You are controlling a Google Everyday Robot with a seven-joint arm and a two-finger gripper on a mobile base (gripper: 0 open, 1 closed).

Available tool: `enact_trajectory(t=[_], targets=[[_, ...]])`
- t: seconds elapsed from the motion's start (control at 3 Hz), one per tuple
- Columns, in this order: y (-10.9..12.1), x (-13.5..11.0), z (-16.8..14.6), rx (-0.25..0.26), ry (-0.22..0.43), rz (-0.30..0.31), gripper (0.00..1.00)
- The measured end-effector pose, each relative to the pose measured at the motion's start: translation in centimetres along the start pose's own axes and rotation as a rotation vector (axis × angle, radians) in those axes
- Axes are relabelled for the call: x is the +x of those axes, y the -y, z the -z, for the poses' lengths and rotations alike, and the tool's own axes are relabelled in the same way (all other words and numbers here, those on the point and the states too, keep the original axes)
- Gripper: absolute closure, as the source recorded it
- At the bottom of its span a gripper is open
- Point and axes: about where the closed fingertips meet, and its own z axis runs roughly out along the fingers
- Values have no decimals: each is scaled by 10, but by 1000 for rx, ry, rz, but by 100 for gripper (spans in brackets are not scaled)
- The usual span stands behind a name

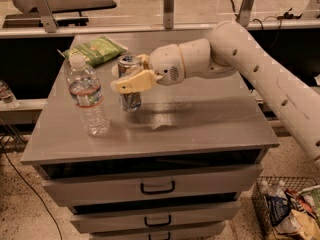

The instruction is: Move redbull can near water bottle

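The redbull can (130, 97) is a slim silver and blue-grey can with a shiny top, held upright just above the grey cabinet top (200, 119) left of centre. My gripper (129, 76) reaches in from the right and is shut on the redbull can, one cream finger crossing its front. The water bottle (88, 96) is clear ribbed plastic with a white cap and a red-banded label. It stands upright just left of the can, a short gap apart.
A green snack bag (98, 49) lies at the back left of the cabinet top. The cabinet has drawers (157, 187) in front. A small clear bottle (6, 94) shows at the far left edge. A wire basket (290, 209) of items sits on the floor at right.
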Motion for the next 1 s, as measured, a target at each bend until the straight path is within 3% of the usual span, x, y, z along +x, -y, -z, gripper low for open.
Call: enact_trajectory(t=[0.67,1.0], targets=[[-14,12,-18,-97,26,47,59],[-20,16,-26,-122,38,63,29]])
